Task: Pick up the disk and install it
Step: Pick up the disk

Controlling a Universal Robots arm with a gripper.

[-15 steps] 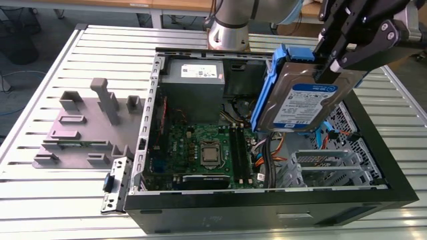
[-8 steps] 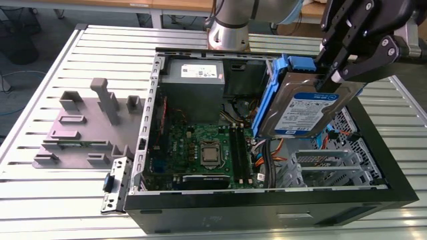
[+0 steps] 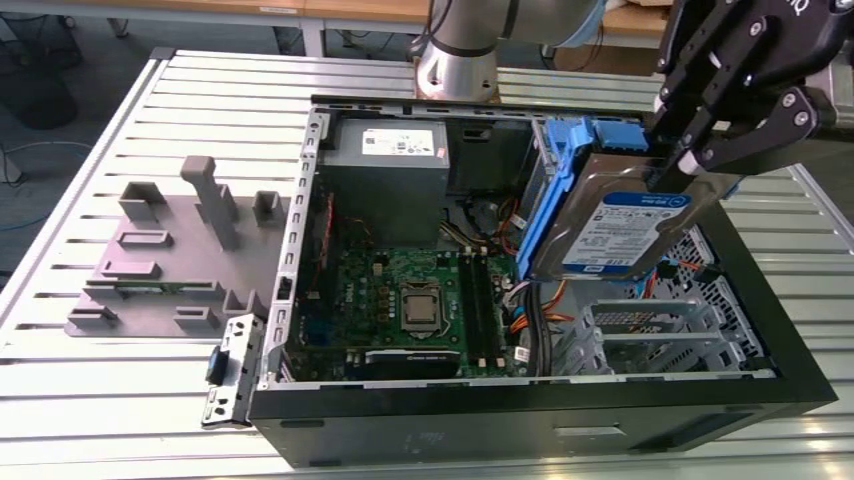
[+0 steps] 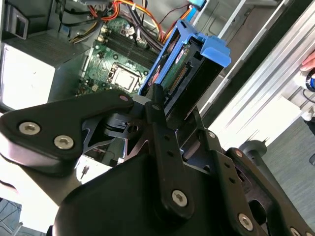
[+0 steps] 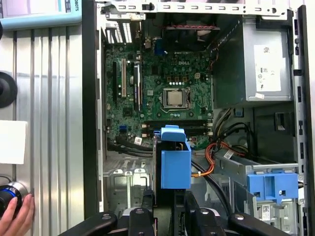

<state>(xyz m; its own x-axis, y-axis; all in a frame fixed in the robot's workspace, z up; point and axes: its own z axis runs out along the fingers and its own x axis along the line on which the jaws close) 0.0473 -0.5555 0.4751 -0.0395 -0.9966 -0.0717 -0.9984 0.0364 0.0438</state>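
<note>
Metal rectangular disk point(image 3: 621, 225), blue plastic rails: held

White-and-blue label facing out, hanging upright. Black pincer point(image 3: 671, 168) sits directly above it, clamped on its upper end. Position: over open black computer case point(image 3: 534, 412) on slatted metal worktop point(image 3: 120, 400).
</note>
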